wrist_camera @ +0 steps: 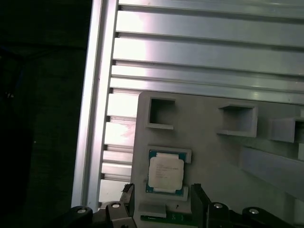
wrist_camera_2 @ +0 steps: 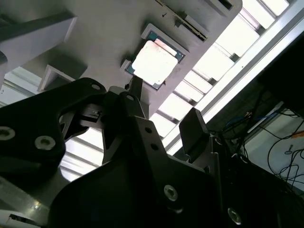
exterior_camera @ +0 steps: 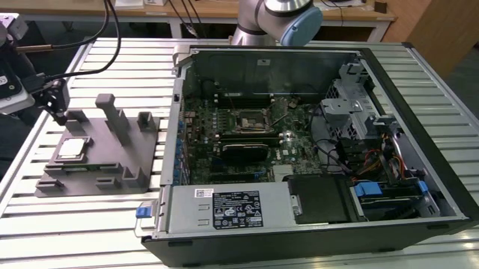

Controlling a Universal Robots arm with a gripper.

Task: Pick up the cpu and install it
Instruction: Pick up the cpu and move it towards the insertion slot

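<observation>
The cpu (exterior_camera: 71, 148) is seen lying flat in a shallow recess of the grey fixture block (exterior_camera: 101, 159), silvery top upward, at the end of the block towards the exterior view's left. The block is set on the slatted metal counter (exterior_camera: 90, 224), just beside the open computer case (exterior_camera: 262, 67), which is laid on its side towards the exterior view's right.

The claw (exterior_camera: 56, 106) is held over the far left part of the block, close to the cpu but apart from it. In the first wrist view the cpu (wrist_camera: 165, 172) is shown framed by the raised lips of its recess in the block (wrist_camera: 213, 156), with the claw (wrist_camera: 162, 194) partly open. One dark fingertip (wrist_camera: 127, 192) is placed to each side of the chip's line, and nothing is gripped between them. Bright slats of the counter (wrist_camera: 190, 52) are visible past the block's edge.

In the second wrist view the cpu (wrist_camera_2: 154, 61) is seen beyond the claw (wrist_camera_2: 164, 111), whose fingers (wrist_camera_2: 192, 130) are parted and empty.

Inside the case the green motherboard (exterior_camera: 224, 140) is exposed, and the square socket (exterior_camera: 247, 119) near its middle is seen with a dark centre, with no chip seated in it. The arm (exterior_camera: 273, 19) is visible behind the case, at the far edge of the counter.
</observation>
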